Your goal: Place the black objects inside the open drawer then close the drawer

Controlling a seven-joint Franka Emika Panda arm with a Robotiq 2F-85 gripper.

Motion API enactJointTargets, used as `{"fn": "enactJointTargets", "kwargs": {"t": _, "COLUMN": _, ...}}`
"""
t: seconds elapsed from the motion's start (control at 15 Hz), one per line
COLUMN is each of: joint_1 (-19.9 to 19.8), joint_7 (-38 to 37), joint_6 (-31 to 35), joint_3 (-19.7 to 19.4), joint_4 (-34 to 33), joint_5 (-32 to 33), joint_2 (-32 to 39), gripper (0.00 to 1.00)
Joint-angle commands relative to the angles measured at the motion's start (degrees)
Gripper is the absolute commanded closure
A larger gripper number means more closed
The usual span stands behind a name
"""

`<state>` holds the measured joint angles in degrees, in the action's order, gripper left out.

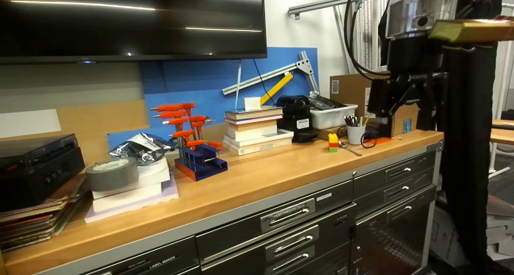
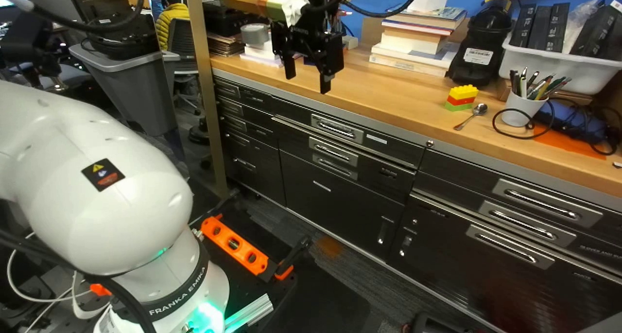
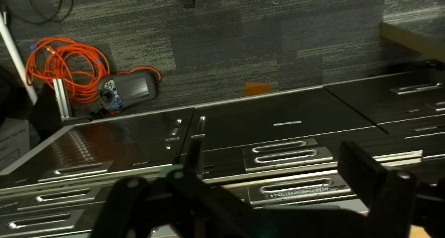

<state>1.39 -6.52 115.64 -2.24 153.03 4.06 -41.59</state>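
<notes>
One pincer (image 2: 307,78), released and spread wide, hangs upper centre in an exterior view; the wrist view alone shows a coiled orange cable (image 3: 69,71), upper left.

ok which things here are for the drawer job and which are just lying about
For the job: Robotiq gripper; workbench drawers (which one, unclear); black objects (can't pinpoint).

Just lying about: duct tape roll; T-handle hex keys; toy bricks; spoon; pen cup.
</notes>
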Motion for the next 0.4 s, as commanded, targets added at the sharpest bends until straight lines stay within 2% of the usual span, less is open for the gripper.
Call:
{"fn": "enactJointTargets", "kwargs": {"t": 0.0, "joint_1": -1.2, "joint_7": 4.1, "joint_6": -2.3, "joint_3": -0.4, "joint_4": -0.8, "joint_5": -1.0, "joint_2": -3.0, "gripper": 0.0}}
{"fn": "enactJointTargets", "kwargs": {"t": 0.33, "joint_1": -2.2, "joint_7": 2.7, "joint_6": -1.1, "joint_3": 0.6, "joint_4": 0.1, "joint_5": -0.7, "joint_2": -2.1, "gripper": 0.0}}
